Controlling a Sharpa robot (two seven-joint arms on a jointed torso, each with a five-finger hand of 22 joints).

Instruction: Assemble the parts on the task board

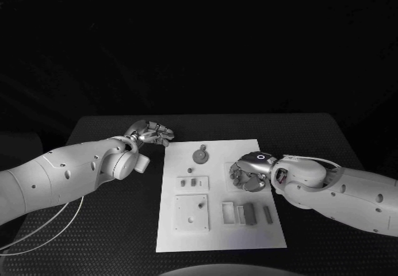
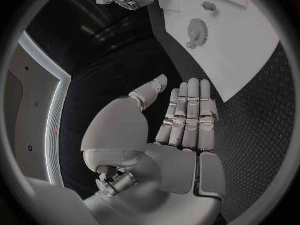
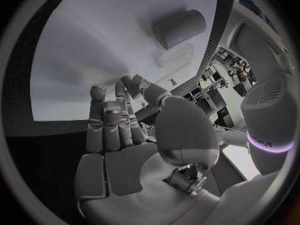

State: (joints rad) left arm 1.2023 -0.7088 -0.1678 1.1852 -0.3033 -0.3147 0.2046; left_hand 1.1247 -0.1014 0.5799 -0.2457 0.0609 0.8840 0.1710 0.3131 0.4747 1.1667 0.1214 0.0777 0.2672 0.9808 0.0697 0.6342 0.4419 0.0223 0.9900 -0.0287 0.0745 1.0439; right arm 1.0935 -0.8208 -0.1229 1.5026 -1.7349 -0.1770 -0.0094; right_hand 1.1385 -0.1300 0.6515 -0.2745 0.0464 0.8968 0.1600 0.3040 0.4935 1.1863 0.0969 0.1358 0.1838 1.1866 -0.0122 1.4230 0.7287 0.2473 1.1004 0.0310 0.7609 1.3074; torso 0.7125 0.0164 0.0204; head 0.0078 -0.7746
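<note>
Left hand (image 1: 149,133) parked off task board (image 1: 219,230), over black table (image 1: 99,230), fingers straight and apart, holding nothing. Right hand (image 1: 249,171) hovers over board's right side, fingers curled down; can't tell if anything's in them. Gear part (image 1: 201,154) lies flat near board's far edge, small parts (image 1: 245,214) in slots nearer robot. Risk imo: curled fingers hide target, could nudge loose pieces off their spots.

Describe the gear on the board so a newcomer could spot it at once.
Start at the white board in the middle of the black table. Look near its far edge, between the two robot hands: the gear lies there. It is the larger round, toothed piece, with a smaller one right beside it; the other neighbours are blocks and plates.
</note>
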